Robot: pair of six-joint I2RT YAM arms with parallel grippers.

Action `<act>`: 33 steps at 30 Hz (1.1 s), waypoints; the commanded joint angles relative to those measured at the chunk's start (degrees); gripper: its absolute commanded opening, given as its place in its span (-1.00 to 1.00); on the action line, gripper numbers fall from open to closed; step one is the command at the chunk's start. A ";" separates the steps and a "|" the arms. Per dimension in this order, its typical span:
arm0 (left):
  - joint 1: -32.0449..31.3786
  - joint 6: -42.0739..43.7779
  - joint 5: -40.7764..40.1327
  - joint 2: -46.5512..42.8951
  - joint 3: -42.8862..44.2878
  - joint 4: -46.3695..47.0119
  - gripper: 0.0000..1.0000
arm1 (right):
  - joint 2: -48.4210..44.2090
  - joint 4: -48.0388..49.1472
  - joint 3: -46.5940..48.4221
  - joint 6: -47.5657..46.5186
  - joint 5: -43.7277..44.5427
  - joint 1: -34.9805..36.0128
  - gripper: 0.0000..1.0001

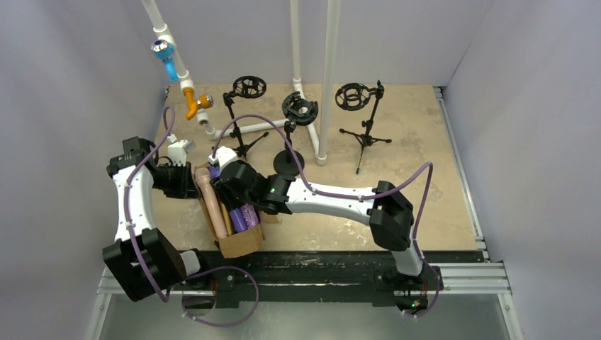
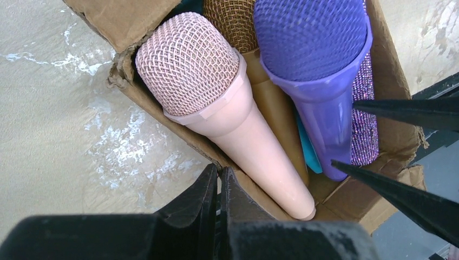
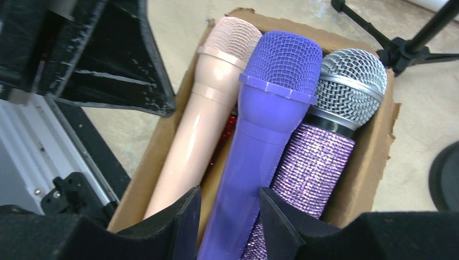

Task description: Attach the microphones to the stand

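Observation:
A cardboard box (image 1: 241,244) near the table's front holds several microphones lying side by side. In the right wrist view they are a peach one (image 3: 205,114), a purple one (image 3: 265,124) and a purple glitter one with a grey mesh head (image 3: 319,157). A bit of red glitter (image 3: 230,127) shows underneath. The left wrist view also shows a gold one (image 2: 270,103). My right gripper (image 3: 230,195) is open, its fingers either side of the purple microphone's handle. My left gripper (image 2: 219,170) is shut on the box's left wall (image 2: 178,135).
Three black stands with ring mounts (image 1: 249,87) (image 1: 300,108) (image 1: 354,95) stand behind the box. A white pipe frame (image 1: 327,78) carries a blue tap (image 1: 164,53) and an orange one (image 1: 193,105). A round black base (image 1: 287,164) lies close to my right arm.

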 commanded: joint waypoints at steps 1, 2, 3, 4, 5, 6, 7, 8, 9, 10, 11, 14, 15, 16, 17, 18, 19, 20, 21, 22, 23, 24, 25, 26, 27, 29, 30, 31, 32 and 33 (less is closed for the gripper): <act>-0.96 0.86 2.52 -1.74 -0.72 3.10 -1.00 | -1.81 -2.27 -0.32 -0.74 3.46 -0.10 -0.04; -0.98 0.82 2.74 -1.68 -0.81 3.16 -1.00 | -1.58 -2.13 -0.24 -0.67 3.01 -0.10 -0.04; -1.07 0.74 2.88 -1.66 -0.88 3.23 -1.00 | -1.14 -2.00 -0.13 -0.55 2.56 -0.10 -0.04; -1.17 0.62 3.03 -1.58 -0.97 3.29 -1.00 | -0.55 -2.15 0.27 -0.43 2.18 -0.10 -0.04; -1.36 0.56 3.13 -1.53 -1.05 3.27 -1.00 | 0.22 -2.48 0.85 -0.26 1.82 -0.10 -0.04; -1.44 0.54 3.22 -1.56 -1.16 3.35 -1.00 | 0.89 -2.63 1.42 -0.07 1.27 -0.02 -0.04; -1.58 0.44 3.31 -1.61 -1.14 3.45 -1.00 | 1.51 -2.51 1.69 0.09 0.62 0.07 -0.04; -1.63 0.36 3.33 -1.65 -1.25 3.57 -1.00 | 2.02 -2.18 1.80 0.27 -0.03 0.08 -0.04; -1.76 0.28 3.40 -1.73 -1.24 3.66 -1.00 | 2.47 -1.92 2.04 0.45 -0.70 0.08 -0.04; -1.87 0.21 3.48 -1.70 -1.27 3.73 -1.00 | 3.08 -1.85 2.36 0.57 -1.38 0.08 -0.04; -1.94 0.18 3.56 -1.74 -1.20 3.77 -1.00 | 3.65 -1.83 2.83 0.60 -1.92 0.15 -0.06; -2.23 -0.17 3.48 -1.73 -0.89 4.28 -1.00 | 5.21 -2.59 4.93 0.69 -2.87 0.17 -0.19; -2.28 -0.25 3.30 -1.74 -0.71 4.38 -1.00 | 5.10 -2.57 5.33 0.69 -2.94 0.17 -0.27; -2.29 -0.19 3.09 -1.74 -0.44 4.39 -1.00 | 4.46 -2.32 5.53 0.69 -2.95 0.17 -0.34; -2.26 -0.19 2.61 -1.74 -0.29 4.52 -1.00 | 3.72 -2.28 5.86 0.69 -2.87 0.17 -0.40; -2.32 -0.10 1.99 -1.63 -0.12 4.63 -1.00 | 2.76 -2.29 6.16 0.69 -2.93 0.17 -0.46; -2.32 -0.01 0.98 -1.65 0.13 4.92 -1.00 | 1.56 -2.04 6.36 0.83 -3.40 0.17 -0.51; -2.33 0.08 -0.23 -1.59 0.44 5.31 -1.00 | 0.07 -1.73 6.33 0.86 -3.76 0.17 -0.55; -2.31 0.08 -1.49 -1.53 0.93 5.71 -1.00 | -1.75 -1.34 6.13 0.84 -3.26 0.09 -0.59; -2.34 -0.04 -2.88 -1.44 1.56 6.26 -1.00 | -3.50 -0.92 5.73 0.74 -2.76 0.08 -0.62; -2.34 -0.18 -4.18 -1.28 2.07 6.82 -1.00 | -5.65 -0.42 5.02 0.79 -2.39 0.01 -0.64; -2.31 -0.25 -5.41 -1.11 2.74 7.26 -1.00 | -7.84 0.11 3.97 0.90 -1.97 -0.08 -0.65; -2.30 -0.32 -6.54 -0.85 3.42 7.62 -1.00 | -9.80 0.63 2.57 1.28 -1.58 -0.24 -0.67; -2.27 -0.42 -7.39 -0.51 4.16 7.99 -1.00 | -12.05 1.04 0.95 1.75 -1.16 -0.52 -0.69; -2.26 -0.52 -8.25 -0.17 4.81 8.23 -1.00 | -14.21 1.59 -1.51 2.40 -0.85 -0.80 -0.71; -2.28 -0.70 -9.10 0.60 5.89 8.94 -1.00 | -19.17 3.13 -8.10 3.94 -0.64 -1.81 -0.75; -2.31 -0.78 -9.26 1.07 6.23 9.38 -1.00 | -22.03 3.69 -11.19 4.82 -0.56 -2.63 -0.79; -2.27 -0.88 -9.14 1.54 6.50 9.81 -1.00 | -24.24 3.90 -14.08 5.69 -0.59 -3.42 -0.80; -2.26 -0.89 -9.03 2.27 6.96 10.04 -1.00 | -26.43 4.21 -17.44 6.63 -0.57 -4.07 -0.80; -2.25 -0.73 -8.80 2.90 7.30 10.05 -1.00 | -28.17 4.66 -20.76 7.65 -0.76 -4.91 -0.80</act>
